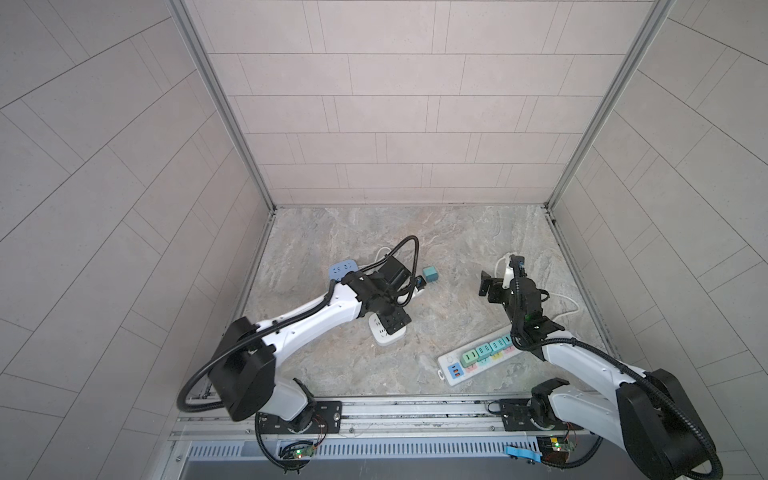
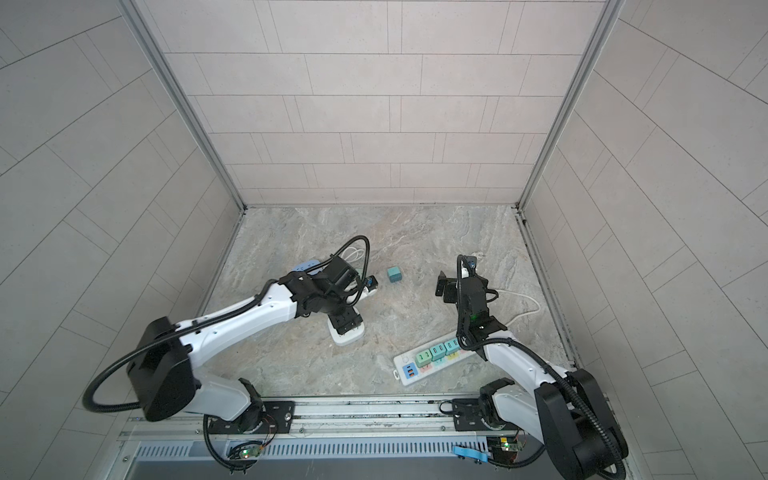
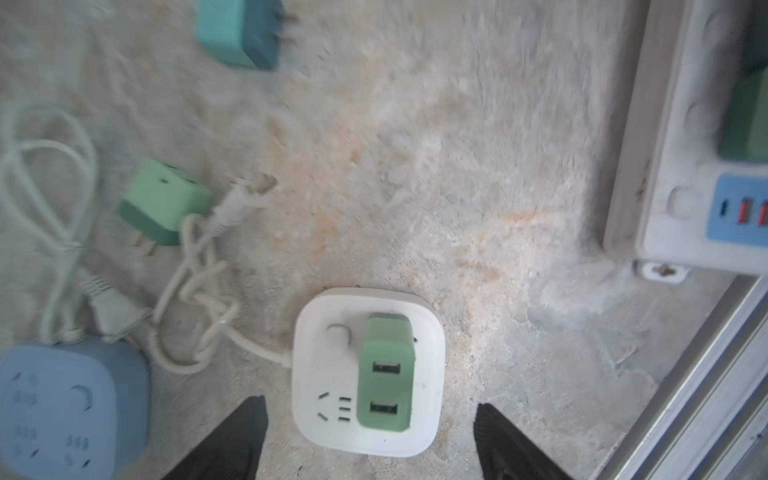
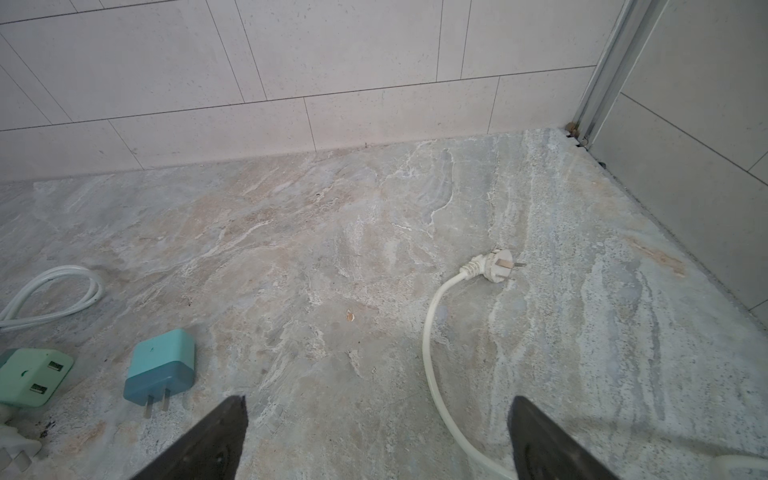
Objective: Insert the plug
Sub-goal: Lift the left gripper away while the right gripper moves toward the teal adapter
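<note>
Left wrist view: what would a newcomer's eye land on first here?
The green USB charger stands plugged into the white square socket, framed by the open left claw. A second green charger and a teal charger lie loose on the floor farther out, prongs bare.

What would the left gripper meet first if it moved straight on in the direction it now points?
The left gripper would probably meet the green USB adapter, plugged into the white square socket, straight ahead between its open jaws. How far is unclear.
</note>
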You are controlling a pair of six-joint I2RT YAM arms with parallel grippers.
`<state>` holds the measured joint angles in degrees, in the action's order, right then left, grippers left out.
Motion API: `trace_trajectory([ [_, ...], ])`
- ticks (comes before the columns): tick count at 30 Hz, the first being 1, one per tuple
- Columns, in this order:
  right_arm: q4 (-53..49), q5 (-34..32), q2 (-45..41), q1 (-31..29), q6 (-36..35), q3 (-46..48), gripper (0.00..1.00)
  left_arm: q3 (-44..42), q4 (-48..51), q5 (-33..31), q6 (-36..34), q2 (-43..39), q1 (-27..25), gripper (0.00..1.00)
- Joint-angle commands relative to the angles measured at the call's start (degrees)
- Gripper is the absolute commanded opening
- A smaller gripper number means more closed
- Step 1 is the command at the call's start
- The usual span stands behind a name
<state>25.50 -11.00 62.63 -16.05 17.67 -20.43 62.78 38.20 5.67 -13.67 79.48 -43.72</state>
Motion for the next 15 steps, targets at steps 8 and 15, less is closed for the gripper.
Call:
trace_trajectory([
  [8, 0.35, -2.05, 1.65, 0.32, 1.32, -1.38, 1.00, -6.89, -12.62, -22.62, 35.72, -22.48, 12.80, 1.00],
  [15, -12.62, -0.09, 5.66, 0.19, 1.69, -12.08, 0.96, -21.42, -21.57, -20.58, 36.78, -34.33, 13.31, 1.00],
])
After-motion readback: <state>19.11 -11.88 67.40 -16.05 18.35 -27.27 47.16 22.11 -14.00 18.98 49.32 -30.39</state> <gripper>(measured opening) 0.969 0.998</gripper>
